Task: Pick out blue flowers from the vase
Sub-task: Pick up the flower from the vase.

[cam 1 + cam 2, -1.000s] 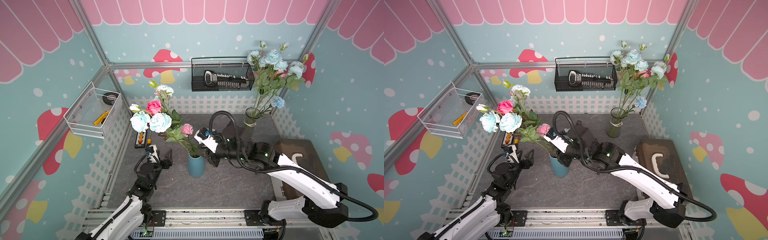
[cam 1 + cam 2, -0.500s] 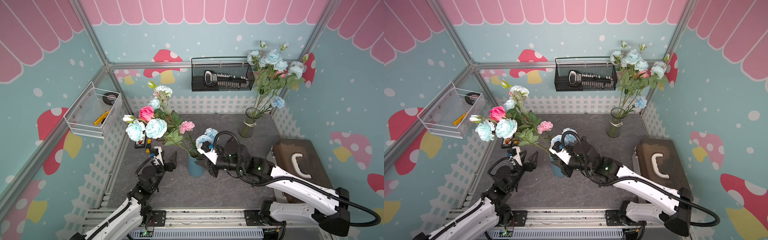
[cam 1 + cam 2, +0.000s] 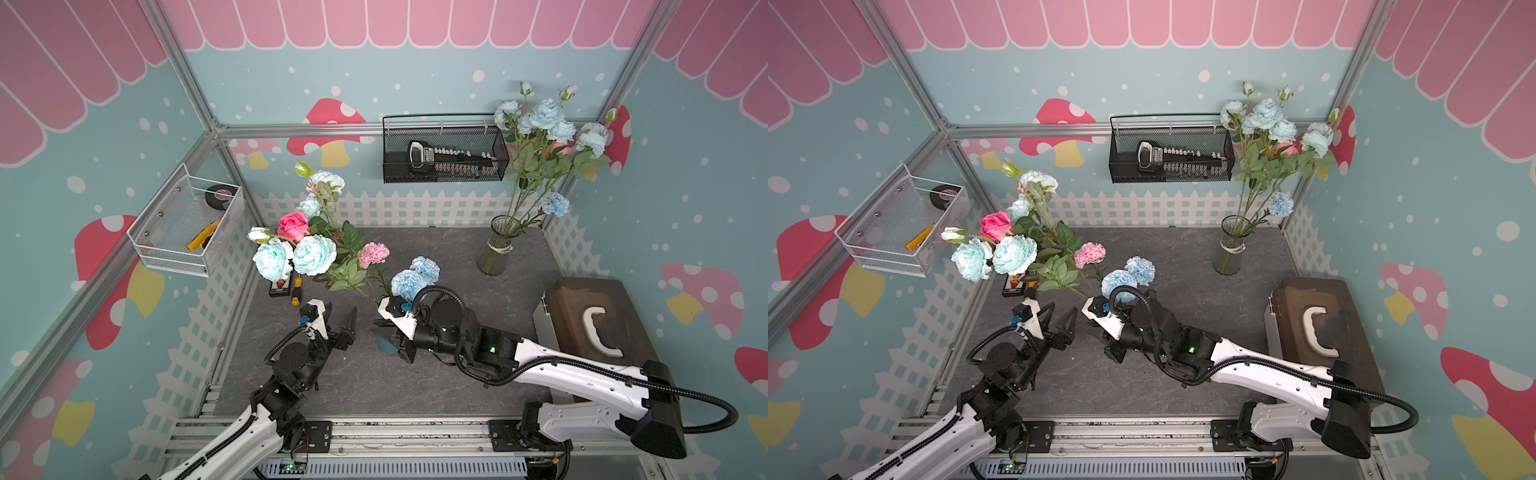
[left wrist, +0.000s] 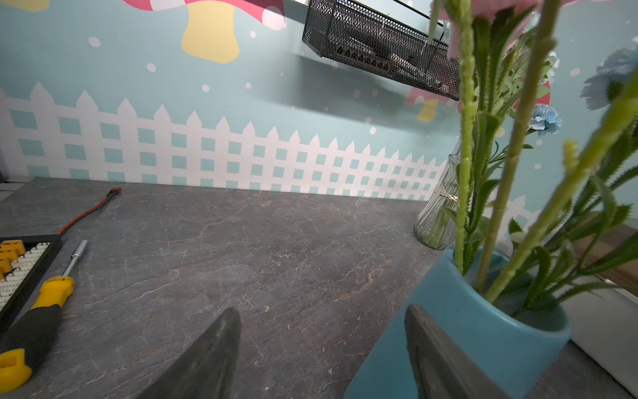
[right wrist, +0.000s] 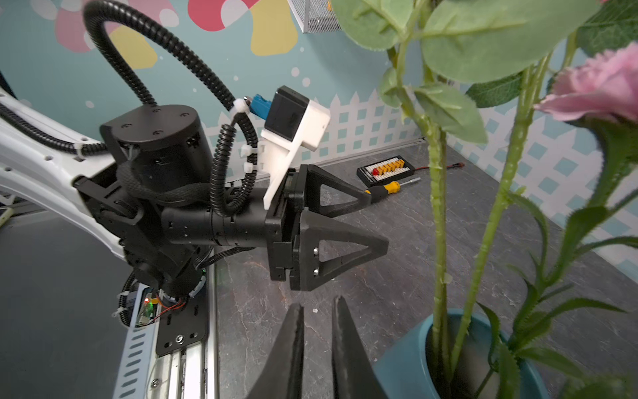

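Observation:
The blue vase point(image 3: 384, 345) stands mid-table, mostly under my right wrist. It holds leafy stems: two big pale blue flowers point(image 3: 313, 254) leaning left and two smaller blue flowers point(image 3: 417, 276) leaning right, with a pink rose point(image 3: 293, 225) and a pink carnation point(image 3: 373, 254). My right gripper point(image 5: 317, 304) hovers high, above the level of the vase's rim, open by only a narrow gap with nothing between its fingers. Facing it from the left, my left gripper point(image 3: 340, 318) stands wide open and empty. One of its fingers point(image 4: 435, 345) is in front of the vase wall point(image 4: 448, 311).
A glass vase point(image 3: 494, 253) with more pale blue flowers stands at the back right. A yellow-handled screwdriver point(image 4: 41, 311) and a black parts tray point(image 5: 386, 169) lie at the left by the fence. A brown box point(image 3: 598, 328) sits at the right. Wire baskets hang on the walls.
My right arm has drawn back toward the front and sunk a little, its jaws narrowing. The smaller blue flowers came into view. My left gripper moved slightly right toward the vase.

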Motion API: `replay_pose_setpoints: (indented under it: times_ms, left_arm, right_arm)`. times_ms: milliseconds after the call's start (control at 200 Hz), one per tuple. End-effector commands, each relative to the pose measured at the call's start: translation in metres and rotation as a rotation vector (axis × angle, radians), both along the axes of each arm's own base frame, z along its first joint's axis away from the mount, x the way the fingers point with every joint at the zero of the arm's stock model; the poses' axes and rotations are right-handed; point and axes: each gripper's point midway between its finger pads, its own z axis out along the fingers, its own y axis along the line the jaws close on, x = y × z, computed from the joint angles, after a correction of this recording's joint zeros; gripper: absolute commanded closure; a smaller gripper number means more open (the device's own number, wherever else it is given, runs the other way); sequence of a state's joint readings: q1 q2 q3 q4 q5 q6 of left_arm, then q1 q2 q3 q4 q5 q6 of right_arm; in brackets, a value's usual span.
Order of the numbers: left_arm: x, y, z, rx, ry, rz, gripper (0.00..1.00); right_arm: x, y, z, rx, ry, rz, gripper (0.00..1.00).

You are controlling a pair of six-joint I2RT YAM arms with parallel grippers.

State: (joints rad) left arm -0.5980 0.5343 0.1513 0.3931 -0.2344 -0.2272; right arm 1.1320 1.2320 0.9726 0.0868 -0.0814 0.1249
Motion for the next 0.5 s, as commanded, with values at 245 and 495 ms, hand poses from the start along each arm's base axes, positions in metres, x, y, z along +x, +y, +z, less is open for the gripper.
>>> replay_pose_setpoints:
  times_ms: [245, 495]
  left_arm:
    - [0.005, -0.003, -0.006, 0.036, 0.022, 0.005, 0.22]
    - [0.006, -0.002, -0.007, 0.035, 0.027, 0.013, 0.22]
  right_arm:
    - [0.034, 0.007, 0.023, 0.031, -0.160, -0.151, 0.72]
    - [0.045, 0.017, 0.038, 0.017, -0.211, -0.174, 0.73]
